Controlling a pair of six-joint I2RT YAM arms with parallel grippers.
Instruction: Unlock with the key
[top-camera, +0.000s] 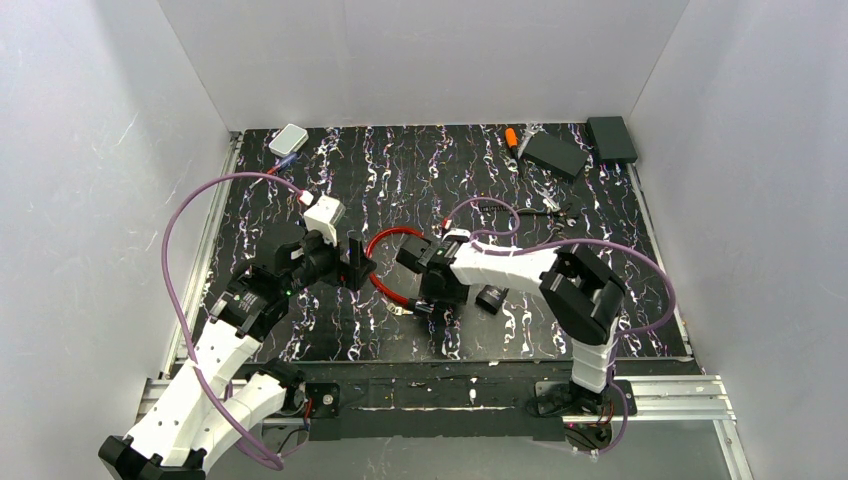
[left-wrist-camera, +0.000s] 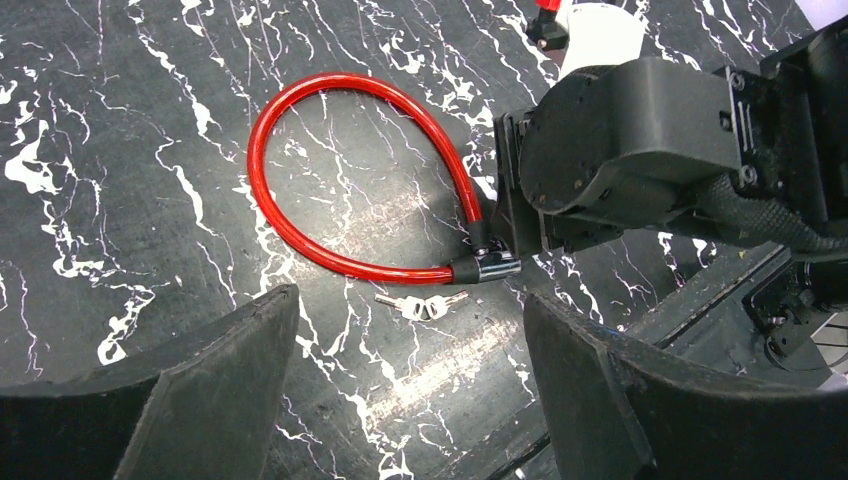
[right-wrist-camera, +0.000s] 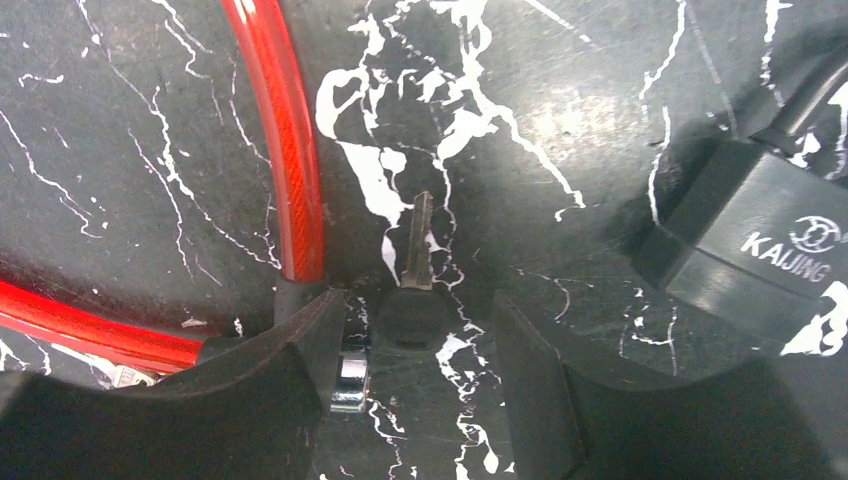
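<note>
A red cable lock (top-camera: 383, 262) lies looped on the black marbled table, its black and chrome lock head (left-wrist-camera: 490, 265) next to my right gripper. A key with a black head (right-wrist-camera: 412, 305) lies flat on the table, blade pointing away. My right gripper (right-wrist-camera: 418, 320) is open, low over this key, with a finger on each side of its head and a gap at both. Two small silver keys (left-wrist-camera: 425, 303) lie just left of the lock head. My left gripper (left-wrist-camera: 410, 305) is open and empty, held above the silver keys and the cable loop.
A black padlock marked KAIJING (right-wrist-camera: 760, 250) lies just right of my right gripper. At the back stand a white box (top-camera: 288, 138), two black boxes (top-camera: 555, 153) and an orange-handled tool (top-camera: 512, 138). The two arms are close together at mid-table.
</note>
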